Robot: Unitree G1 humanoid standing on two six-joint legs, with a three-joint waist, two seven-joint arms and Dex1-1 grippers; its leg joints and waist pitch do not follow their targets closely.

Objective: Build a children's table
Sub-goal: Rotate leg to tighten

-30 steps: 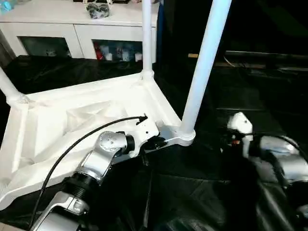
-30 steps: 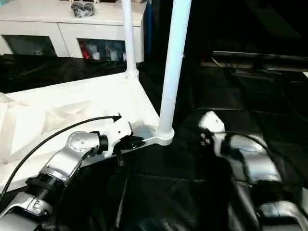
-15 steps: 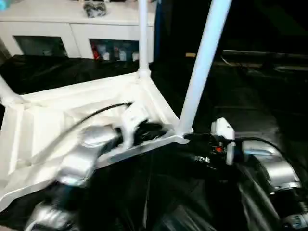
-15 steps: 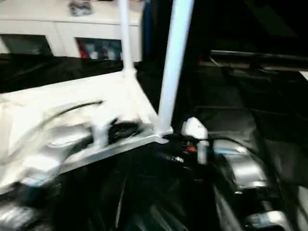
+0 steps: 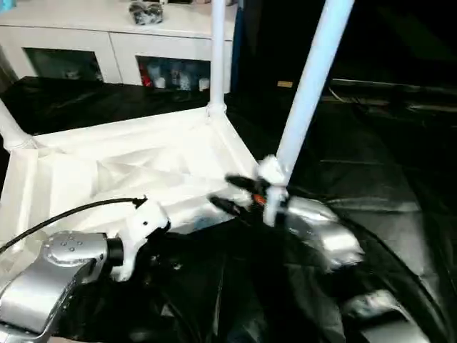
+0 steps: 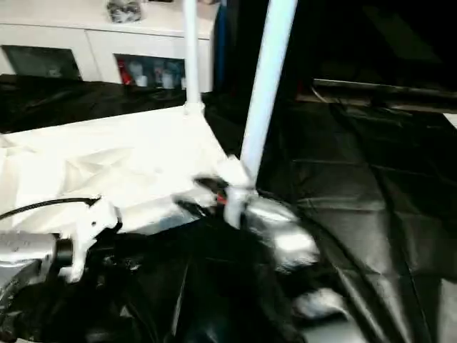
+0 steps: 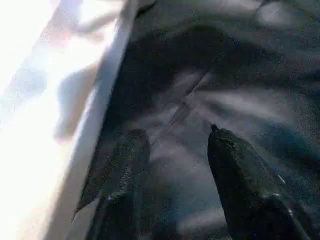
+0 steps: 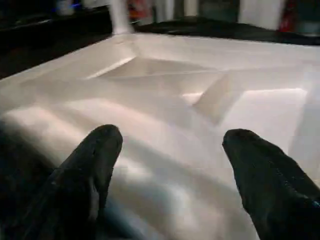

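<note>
The children's table [image 5: 128, 168] lies upside down on the black-covered surface [image 5: 371, 164], four legs up, its 7 o'clock leg mostly out of view. The right pincer [image 8: 170, 150], spread wide and empty, reaches over the ribbed underside beside the near leg [image 5: 307, 93]; a knock could unseat it. The left pincer [image 7: 177, 150] hangs wide open off the rim

I see the table top [image 5: 128, 171] all white, its ribs white too, and its legs [image 5: 314, 78] the same white. The cover [image 5: 385, 186] under it is glossy black. My forearms [image 5: 43, 279] are silver, the fingers [image 8: 95, 165] black. The cabinet [image 5: 114, 36] behind is white with dark glass doors.
</note>
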